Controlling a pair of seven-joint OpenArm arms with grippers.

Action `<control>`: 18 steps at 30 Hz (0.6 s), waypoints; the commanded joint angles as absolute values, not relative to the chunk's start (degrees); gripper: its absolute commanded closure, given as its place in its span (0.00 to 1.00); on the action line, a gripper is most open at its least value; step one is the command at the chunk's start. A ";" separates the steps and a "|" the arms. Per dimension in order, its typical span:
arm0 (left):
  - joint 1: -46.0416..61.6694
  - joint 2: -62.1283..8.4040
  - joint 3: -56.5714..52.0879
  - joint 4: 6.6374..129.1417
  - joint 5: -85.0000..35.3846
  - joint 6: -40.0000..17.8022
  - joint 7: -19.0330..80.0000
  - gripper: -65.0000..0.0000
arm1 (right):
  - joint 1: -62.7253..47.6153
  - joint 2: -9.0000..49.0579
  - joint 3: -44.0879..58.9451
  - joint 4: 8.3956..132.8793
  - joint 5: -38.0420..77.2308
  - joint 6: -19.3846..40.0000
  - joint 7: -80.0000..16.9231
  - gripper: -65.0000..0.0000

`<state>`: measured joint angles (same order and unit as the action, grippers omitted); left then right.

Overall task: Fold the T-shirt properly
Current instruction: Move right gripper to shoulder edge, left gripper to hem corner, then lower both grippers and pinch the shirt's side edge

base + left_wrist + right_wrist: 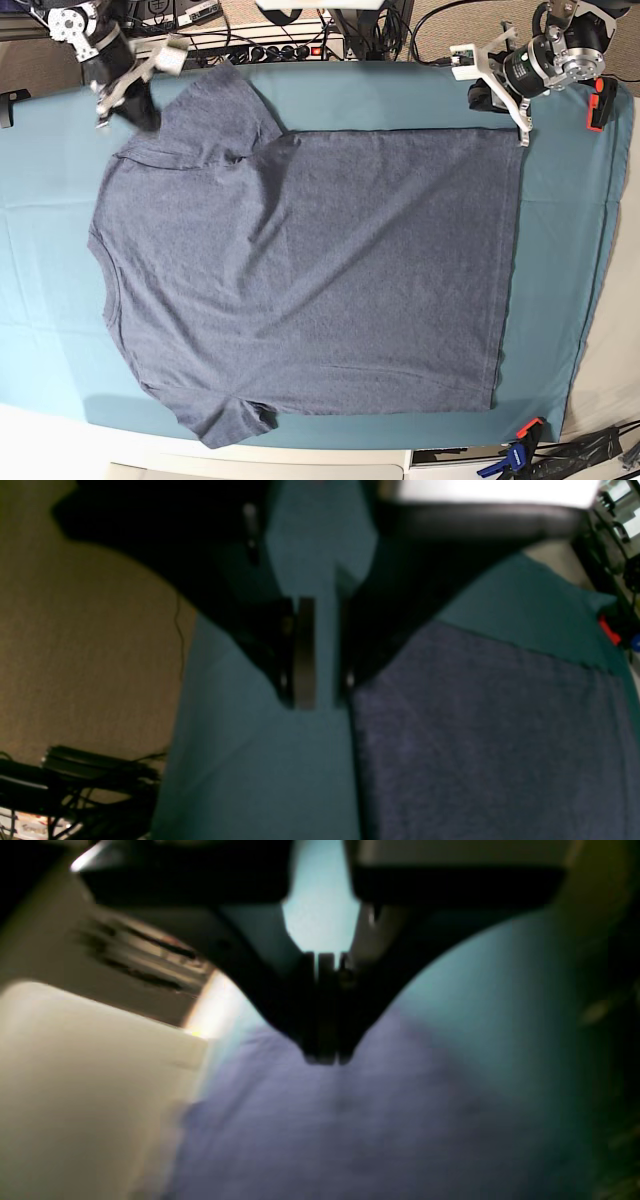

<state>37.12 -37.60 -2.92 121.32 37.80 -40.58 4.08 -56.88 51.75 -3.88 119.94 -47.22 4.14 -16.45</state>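
We see the T-shirt [310, 270] spread flat across the middle of the worktop [560, 260], neck toward the left edge, hem toward the right edge. The left end effector [320, 655] hangs over the teal cloth [250, 760] just beside the hem corner near the far right corner, fingers [304, 652] nearly closed with cloth visible between them. The right end effector [325, 1050] sits at the sleeve near the far left corner, fingers pressed together; no fabric is pinched

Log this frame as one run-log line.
T-shirt: flat, unfolded | left gripper: nearly shut, at hem corner | right gripper: shut, over sleeve | tablecloth
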 commanded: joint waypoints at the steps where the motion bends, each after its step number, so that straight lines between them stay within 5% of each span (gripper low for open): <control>1: 37.28 -38.26 -3.18 122.08 37.21 -40.00 3.40 0.87 | -57.32 52.49 -3.38 120.86 -47.24 4.91 -16.95 0.98; 6: 37.28 -38.26 -3.18 122.08 37.21 -40.00 3.40 0.87 | -58.28 52.51 -3.38 120.86 -47.20 8.14 -17.74 0.96; 11: 37.28 -38.26 -3.18 122.08 37.21 -40.00 3.42 0.87 | -58.28 52.51 -3.38 120.86 -46.59 7.77 -17.67 0.61; 14: 37.28 -38.26 -3.18 122.08 37.23 -40.00 3.42 0.86 | -58.26 52.53 -3.38 120.86 -45.91 6.59 -17.58 0.60; 18: 37.28 -38.26 -3.18 122.08 37.21 -39.81 3.42 0.71 | -58.22 52.53 -3.38 120.86 -45.91 6.02 -17.61 0.60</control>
